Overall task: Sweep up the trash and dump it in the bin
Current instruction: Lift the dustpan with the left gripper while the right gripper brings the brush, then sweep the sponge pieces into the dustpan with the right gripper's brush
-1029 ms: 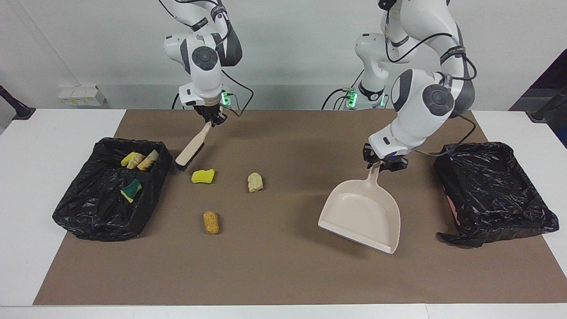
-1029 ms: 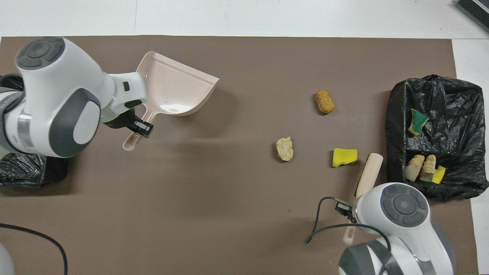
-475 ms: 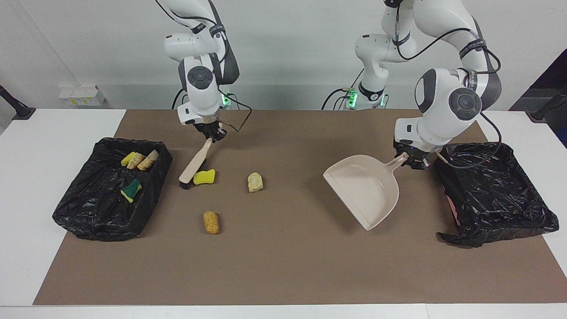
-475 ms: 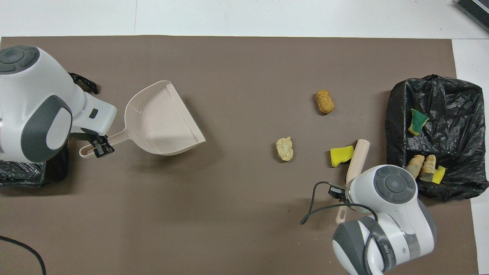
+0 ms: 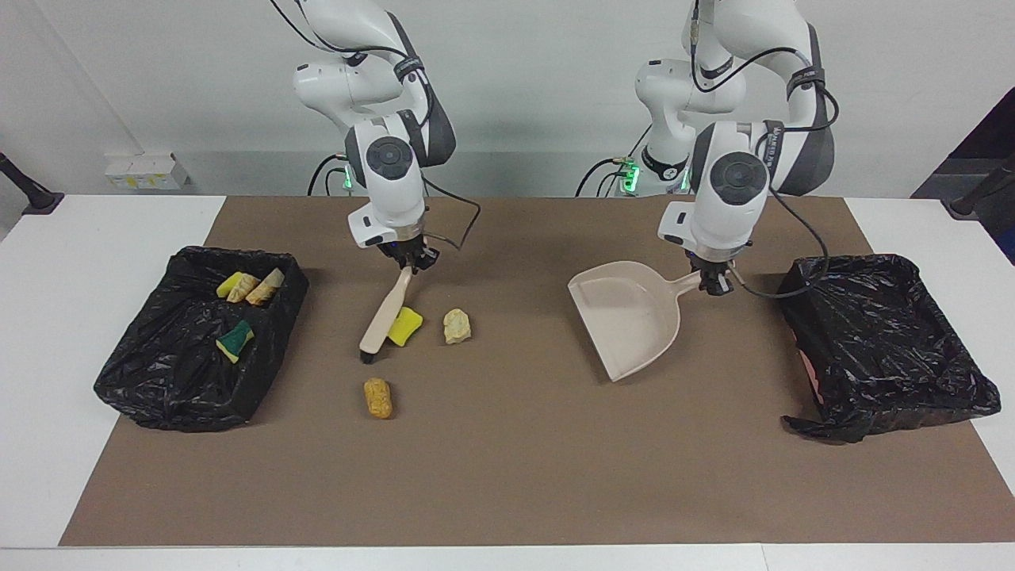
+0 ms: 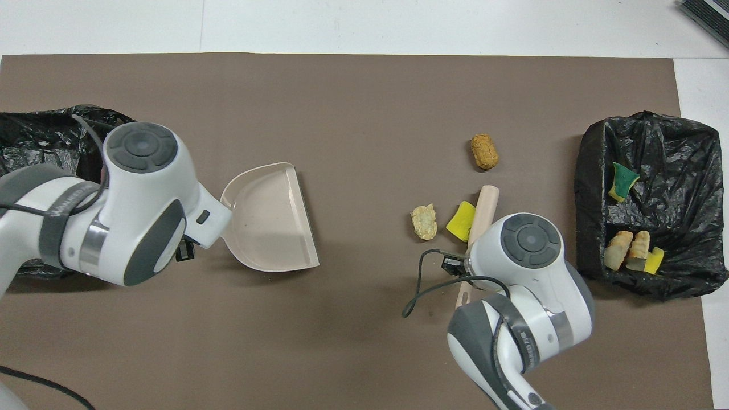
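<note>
In the facing view, the right gripper [image 5: 409, 262] is pinched tight on the handle of the beige brush [image 5: 384, 316], which slants down to the brown mat [image 5: 507, 476] covering the surface. The brush's bristled end meets the mat, and its head lies against a yellow sponge chunk [image 5: 405, 326]. Just beside that chunk, toward the left arm's end, sits a pale tan lump [image 5: 456, 326]; an orange lump [image 5: 377, 397] lies farther from the robots, apart from both. The black-lined bin [image 5: 198, 341] at the right arm's end holds more trash: a green-backed sponge piece [image 5: 235, 339] and a cluster of yellow and tan scraps [image 5: 250, 286]. The left gripper [image 5: 716, 281] is clamped on the handle of the beige dustpan [image 5: 628, 316], whose empty pan points toward the scraps but stays well apart from them. A second black-lined bin [image 5: 884, 345] stands at the left arm's end.

In the overhead view, the right arm's wrist covers the right gripper; the brush [image 6: 483, 213] shows past it, touching the yellow sponge chunk [image 6: 461, 221], with the pale tan lump [image 6: 424, 221] next to it and the orange lump [image 6: 484, 151] farther out. The left arm hides most of the dustpan's handle; the dustpan [image 6: 272, 216] has its open edge facing the scraps. The filled bin [image 6: 646, 205] shows the green-backed sponge piece [image 6: 623, 181] and the scrap cluster [image 6: 632, 251] inside.
</note>
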Controlling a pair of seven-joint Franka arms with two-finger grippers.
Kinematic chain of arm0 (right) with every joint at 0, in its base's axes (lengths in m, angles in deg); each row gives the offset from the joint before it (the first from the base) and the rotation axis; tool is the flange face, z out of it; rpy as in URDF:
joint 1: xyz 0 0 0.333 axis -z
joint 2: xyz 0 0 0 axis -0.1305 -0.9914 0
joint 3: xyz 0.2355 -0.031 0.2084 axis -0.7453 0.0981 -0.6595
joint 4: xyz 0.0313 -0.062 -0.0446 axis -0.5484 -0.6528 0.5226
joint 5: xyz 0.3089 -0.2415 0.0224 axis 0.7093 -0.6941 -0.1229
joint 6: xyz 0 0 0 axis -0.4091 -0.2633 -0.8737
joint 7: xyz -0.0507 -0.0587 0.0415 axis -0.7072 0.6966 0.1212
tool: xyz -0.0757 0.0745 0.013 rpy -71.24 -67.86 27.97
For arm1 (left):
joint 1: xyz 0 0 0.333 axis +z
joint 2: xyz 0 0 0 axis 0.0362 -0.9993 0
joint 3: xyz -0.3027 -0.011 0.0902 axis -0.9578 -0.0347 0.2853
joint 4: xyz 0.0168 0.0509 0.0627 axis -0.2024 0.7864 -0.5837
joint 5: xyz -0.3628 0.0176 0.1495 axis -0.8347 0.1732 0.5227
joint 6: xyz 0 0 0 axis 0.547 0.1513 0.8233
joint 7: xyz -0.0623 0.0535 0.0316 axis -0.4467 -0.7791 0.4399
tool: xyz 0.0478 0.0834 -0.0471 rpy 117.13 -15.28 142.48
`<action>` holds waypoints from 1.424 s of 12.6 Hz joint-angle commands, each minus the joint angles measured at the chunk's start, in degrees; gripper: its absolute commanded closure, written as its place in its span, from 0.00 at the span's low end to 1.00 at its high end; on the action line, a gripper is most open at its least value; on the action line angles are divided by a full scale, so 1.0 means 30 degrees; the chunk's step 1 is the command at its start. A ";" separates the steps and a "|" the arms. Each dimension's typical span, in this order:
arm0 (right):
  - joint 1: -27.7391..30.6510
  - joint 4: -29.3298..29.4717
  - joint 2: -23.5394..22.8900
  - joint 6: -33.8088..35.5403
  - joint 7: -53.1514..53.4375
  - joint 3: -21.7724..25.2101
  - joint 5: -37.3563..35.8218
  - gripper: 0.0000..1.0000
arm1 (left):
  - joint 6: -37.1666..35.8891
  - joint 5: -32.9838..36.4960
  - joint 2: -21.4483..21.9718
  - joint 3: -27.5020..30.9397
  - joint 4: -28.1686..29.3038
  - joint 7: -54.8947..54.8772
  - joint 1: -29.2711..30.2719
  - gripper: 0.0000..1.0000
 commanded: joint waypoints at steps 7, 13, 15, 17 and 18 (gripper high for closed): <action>-0.1750 0.3160 -0.2594 0.0723 -0.2437 -0.0179 0.1614 1.00 | 0.1677 0.0661 0.0179 0.0240 0.1643 0.0455 -0.0579 1.00; -0.4233 0.4161 -0.3185 0.0460 -0.2729 -0.0384 0.2844 1.00 | 0.2117 0.0690 0.0765 0.0299 0.2786 0.0514 -0.0696 1.00; -0.5785 0.4161 -0.2951 0.0138 -0.2730 -0.0384 0.3866 1.00 | 0.2117 0.0690 0.0883 0.0299 0.2905 0.0805 -0.0696 1.00; -0.6667 0.4248 -0.2716 0.0021 -0.2702 -0.0617 0.4718 1.00 | 0.2408 0.0690 0.1087 0.0241 0.3313 0.0778 -0.0696 1.00; -0.6788 0.4365 -0.2657 0.0020 -0.2759 -0.0967 0.4721 1.00 | 0.3193 0.0690 0.1349 0.0240 0.3925 0.0778 -0.0696 1.00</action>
